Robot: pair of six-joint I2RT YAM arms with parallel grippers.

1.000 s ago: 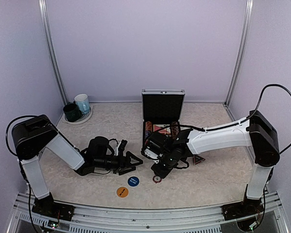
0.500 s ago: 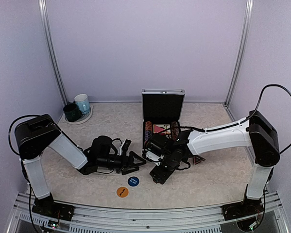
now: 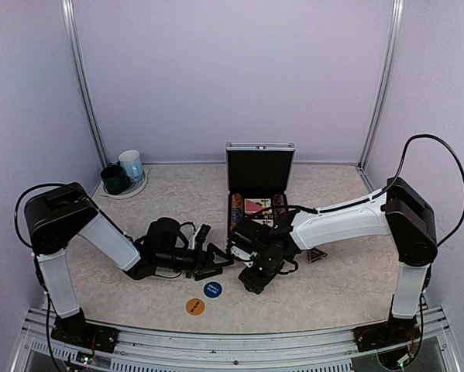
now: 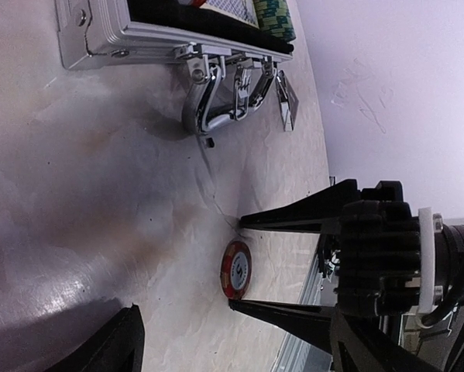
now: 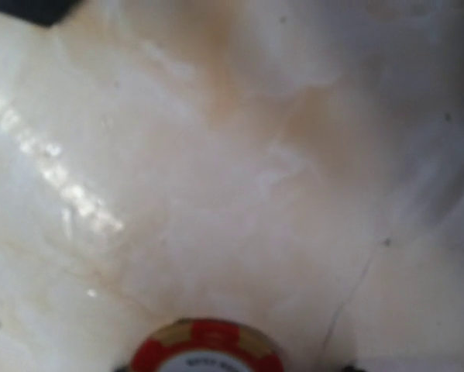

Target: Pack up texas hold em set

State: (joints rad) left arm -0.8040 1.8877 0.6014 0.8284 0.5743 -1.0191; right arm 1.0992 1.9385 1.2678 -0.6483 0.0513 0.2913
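Note:
The silver case (image 3: pixel 260 180) stands open at the back centre, with chip stacks (image 3: pixel 235 209) and a card deck (image 3: pixel 256 205) in it. It also shows in the left wrist view (image 4: pixel 139 35). A red chip (image 4: pixel 237 269) lies flat on the table. My right gripper (image 3: pixel 251 283) is open, one finger on each side of the chip and close to it. The chip sits at the bottom edge of the right wrist view (image 5: pixel 208 353). My left gripper (image 3: pixel 210 267) lies low just left of it, open and empty. The blue button (image 3: pixel 212 290), orange button (image 3: pixel 194 307) and dark triangular marker (image 3: pixel 317 254) lie on the table.
A dark green mug (image 3: pixel 114 180) and a light blue mug (image 3: pixel 131 164) stand on a coaster at the back left. The case handle (image 4: pixel 216 101) faces the grippers. The table's front rail (image 3: pixel 232 341) runs below the buttons.
My right gripper has come down over the red chip and now hides it in the top view. My left gripper has shifted slightly towards the right gripper.

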